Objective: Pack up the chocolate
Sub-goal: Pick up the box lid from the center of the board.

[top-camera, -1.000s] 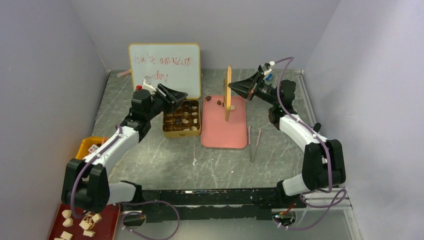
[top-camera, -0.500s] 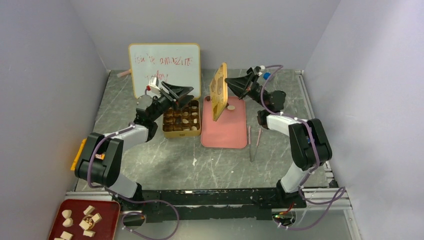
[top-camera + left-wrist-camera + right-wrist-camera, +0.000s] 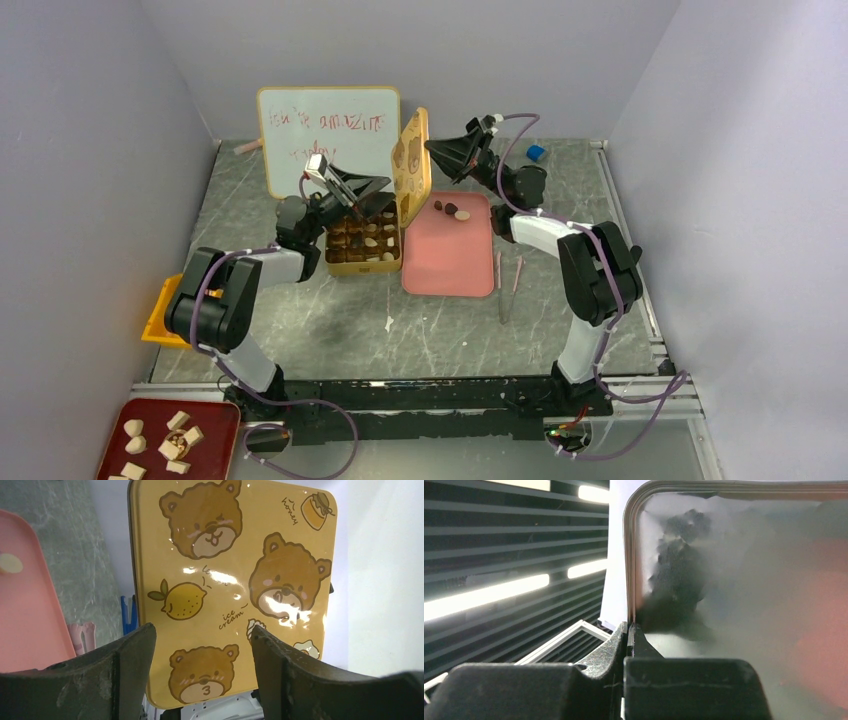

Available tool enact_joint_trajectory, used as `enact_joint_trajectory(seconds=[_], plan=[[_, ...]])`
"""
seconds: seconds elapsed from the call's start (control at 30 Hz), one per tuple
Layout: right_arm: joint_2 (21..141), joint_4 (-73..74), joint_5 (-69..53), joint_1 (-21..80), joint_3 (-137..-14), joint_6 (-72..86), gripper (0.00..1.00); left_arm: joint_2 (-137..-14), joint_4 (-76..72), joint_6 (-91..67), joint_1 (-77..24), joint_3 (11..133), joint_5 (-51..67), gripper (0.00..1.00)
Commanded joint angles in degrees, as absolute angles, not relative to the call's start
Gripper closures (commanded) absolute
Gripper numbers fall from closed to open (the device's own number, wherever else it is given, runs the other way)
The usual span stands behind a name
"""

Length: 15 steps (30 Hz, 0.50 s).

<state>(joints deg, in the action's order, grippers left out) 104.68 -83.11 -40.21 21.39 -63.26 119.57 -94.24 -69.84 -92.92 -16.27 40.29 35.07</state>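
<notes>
Right hand (image 3: pixel 432 149) clamped bear-print lid (image 3: pixel 230 580) by rim, upright, likely to close tin (image 3: pixel 363 268); left hand (image 3: pixel 202 632) apart, facing it.

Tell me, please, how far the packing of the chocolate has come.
Done: the tin's visible compartments hold chocolate pieces. In hand: the right gripper is shut on the edge of the bear-printed lid, holding it nearly upright beside the tin; the left gripper is open, facing the lid's printed side. Left: four pieces lie on the pink tray, and the lid is not yet on the tin.
</notes>
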Motion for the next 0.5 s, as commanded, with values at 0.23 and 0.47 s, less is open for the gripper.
enact_joint_trajectory(seconds=[0.23,0.47], plan=[[104.48,-103.57,-37.65,22.59,-67.53,129.54,1.0,-95.11,-74.82,-92.19,-16.44,39.61,36.53,0.25],[103.21,-101.96,-38.39,22.59,-69.29,129.56,1.0,-95.48,-75.51,-91.43,-16.36,37.91,35.45,0.24]])
